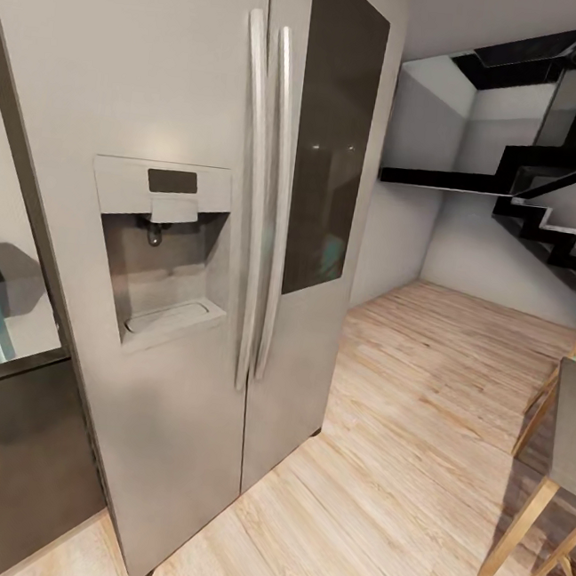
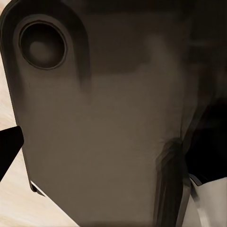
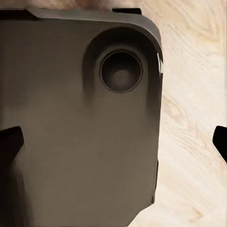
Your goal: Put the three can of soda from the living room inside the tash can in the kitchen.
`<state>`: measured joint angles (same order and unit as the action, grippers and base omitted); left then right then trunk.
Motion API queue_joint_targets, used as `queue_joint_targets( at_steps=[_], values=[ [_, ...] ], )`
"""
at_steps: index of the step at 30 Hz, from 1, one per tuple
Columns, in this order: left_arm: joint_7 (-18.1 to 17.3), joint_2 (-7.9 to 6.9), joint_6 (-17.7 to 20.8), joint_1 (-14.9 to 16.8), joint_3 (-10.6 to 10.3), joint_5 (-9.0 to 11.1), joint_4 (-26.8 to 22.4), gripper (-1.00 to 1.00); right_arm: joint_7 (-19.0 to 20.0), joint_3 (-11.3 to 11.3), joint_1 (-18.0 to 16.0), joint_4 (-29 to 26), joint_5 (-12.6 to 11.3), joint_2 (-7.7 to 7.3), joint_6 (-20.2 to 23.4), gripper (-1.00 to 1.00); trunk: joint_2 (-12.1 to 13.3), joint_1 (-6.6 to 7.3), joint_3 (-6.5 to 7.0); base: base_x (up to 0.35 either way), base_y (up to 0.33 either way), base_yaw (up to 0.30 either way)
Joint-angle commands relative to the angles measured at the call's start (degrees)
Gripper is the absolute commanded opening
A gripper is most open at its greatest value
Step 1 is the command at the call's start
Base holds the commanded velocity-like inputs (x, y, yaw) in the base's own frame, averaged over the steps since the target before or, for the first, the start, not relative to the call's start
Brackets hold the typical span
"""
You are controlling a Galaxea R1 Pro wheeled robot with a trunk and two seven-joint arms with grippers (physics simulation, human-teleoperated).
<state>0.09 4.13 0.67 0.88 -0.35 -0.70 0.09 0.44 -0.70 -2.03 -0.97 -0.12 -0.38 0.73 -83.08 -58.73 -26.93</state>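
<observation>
Below each wrist camera, dark fingertips sit at the picture edges: the right gripper (image 3: 113, 137) has its tips wide apart over a dark grey robot base panel (image 3: 71, 142), holding nothing, while for the left gripper (image 2: 94, 156) one tip shows and its state cannot be told. Beyond them lies pale wood plank floor (image 1: 413, 445). Ahead stands a tall silver double-door refrigerator (image 1: 179, 222), a dark counter (image 1: 3, 434) beside it; a wooden chair (image 1: 552, 479) and black staircase (image 1: 548, 201) are at the right. No soda cans or bin are visible, so the task's progress cannot be judged. Open floor runs between refrigerator and chair, leaving room to drive.
</observation>
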Motion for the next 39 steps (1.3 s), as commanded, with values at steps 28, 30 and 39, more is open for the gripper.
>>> queue_joint_targets(
  at_steps=[28,30,39],
  values=[
    [-0.2,0.09,0.0,0.0,0.0,0.0,0.0,1.0,-0.2,0.0,-13.3,-0.7,0.1,-0.04,7.6,1.0,0.0,0.0,0.0,0.0,0.0,0.0],
    [-0.2,0.09,0.0,0.0,0.0,0.0,0.0,1.0,-0.2,0.0,-14.6,-2.4,0.1,-0.05,10.1,1.0,0.0,0.0,0.0,0.0,0.0,0.0],
    [-0.2,0.09,0.0,0.0,0.0,0.0,0.0,1.0,-0.3,0.0,-17.3,-19.9,0.2,-0.06,26.5,1.0,0.0,0.0,0.0,0.0,0.0,0.0]
  ],
)
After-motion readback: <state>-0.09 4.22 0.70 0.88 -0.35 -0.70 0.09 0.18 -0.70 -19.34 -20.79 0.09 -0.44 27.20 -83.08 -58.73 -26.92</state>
